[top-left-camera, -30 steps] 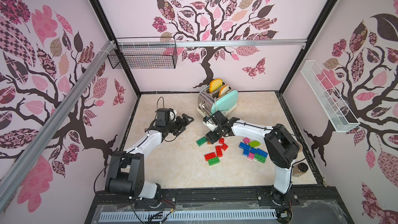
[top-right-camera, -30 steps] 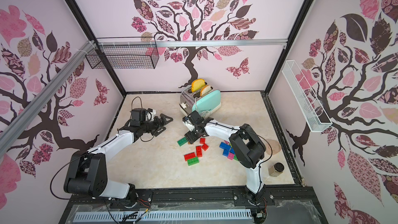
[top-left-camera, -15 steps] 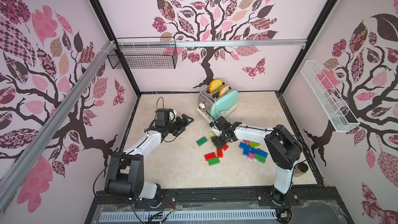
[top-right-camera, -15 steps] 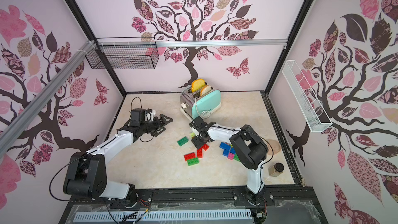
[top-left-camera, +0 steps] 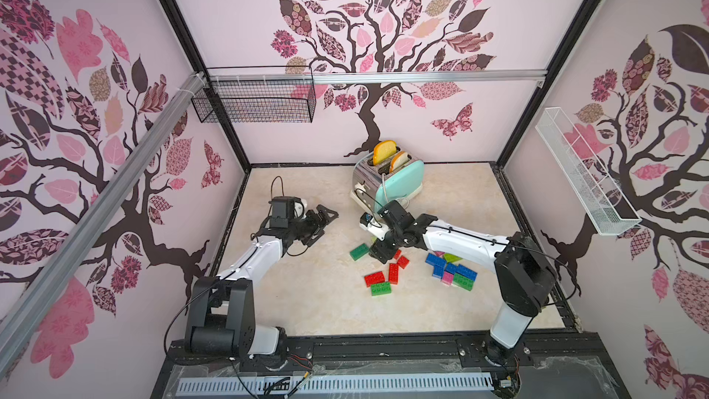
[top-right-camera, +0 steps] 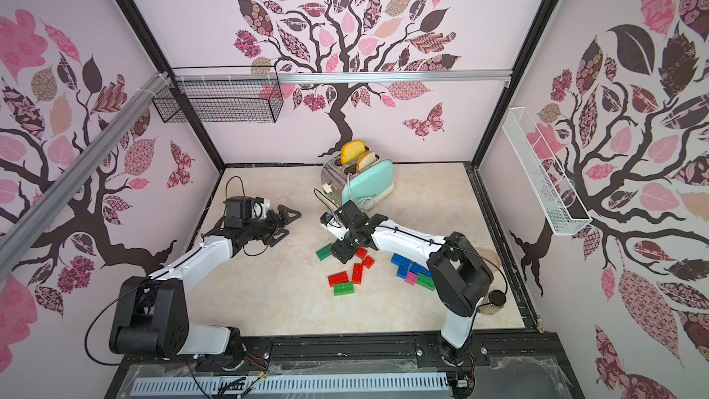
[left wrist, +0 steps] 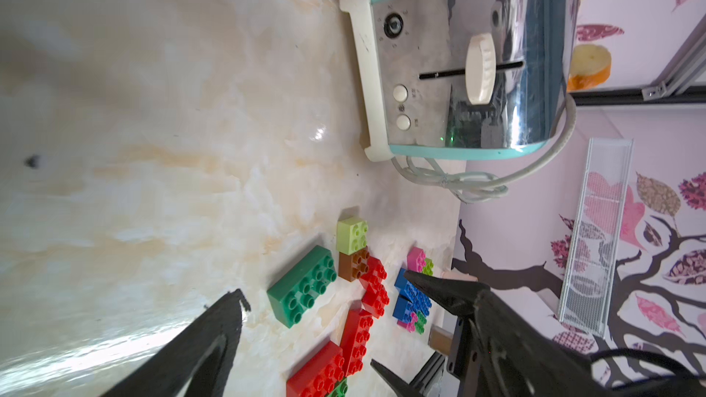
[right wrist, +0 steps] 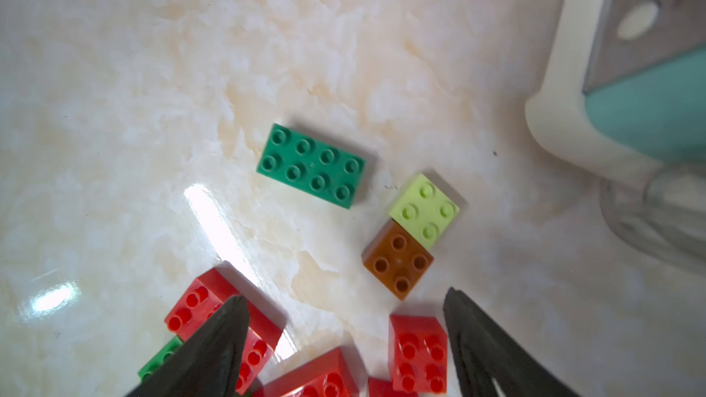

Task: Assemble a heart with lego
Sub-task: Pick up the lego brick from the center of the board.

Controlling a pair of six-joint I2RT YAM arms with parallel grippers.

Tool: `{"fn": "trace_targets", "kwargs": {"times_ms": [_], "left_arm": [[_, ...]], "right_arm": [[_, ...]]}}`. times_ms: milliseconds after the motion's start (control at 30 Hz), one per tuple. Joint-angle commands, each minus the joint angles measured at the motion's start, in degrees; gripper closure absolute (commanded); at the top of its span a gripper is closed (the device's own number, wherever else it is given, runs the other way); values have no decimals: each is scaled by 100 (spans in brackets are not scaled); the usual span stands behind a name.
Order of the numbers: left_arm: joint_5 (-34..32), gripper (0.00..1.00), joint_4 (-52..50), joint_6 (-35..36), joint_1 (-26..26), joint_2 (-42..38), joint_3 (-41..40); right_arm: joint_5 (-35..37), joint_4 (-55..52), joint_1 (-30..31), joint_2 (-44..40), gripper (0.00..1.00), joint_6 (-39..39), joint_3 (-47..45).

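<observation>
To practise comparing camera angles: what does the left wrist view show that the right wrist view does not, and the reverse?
Only the left wrist view: the lever on the toaster, a bread slice, the blue bricks, a pink brick, the white wall basket and the open left gripper.
Only the right wrist view: nothing.
Both: the fingertips of the open right gripper, the green brick, red bricks, the lime brick touching the brown brick, and part of the toaster.
</observation>
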Motion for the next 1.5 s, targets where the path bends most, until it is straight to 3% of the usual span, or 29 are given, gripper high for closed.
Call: {"fn": "trace_targets", "kwargs": {"times_ms": [0,200,400,1000,1100,1267,1467], "left_arm": [[286,3,-168,-5,522,-276,-84],[504,3,-521,197,1127,-611,-139],[681,3,-575,313,1368,-610,-211],[1036,3,-603,478,1781,-504,-225],[1152,3,-618,530,1880,-457,-207],[1178,3,-601,538,1898,-453,-216],[1174,3,-518,518,1898,-460,-228]], "right_arm": [[-410,-3,61,383,16,-999,450],[-501,-634,68,1166,14,-1925,1290],[-765,-1028,81,1440,14,-2612,1663],[-398,-1271,222,2339,17,-3168,2437],[-331,-1304,223,2360,22,-3138,2404],[-173,-1294,223,2300,48,-2942,2277],[-17,-1221,222,2071,66,-2713,1965]]}}
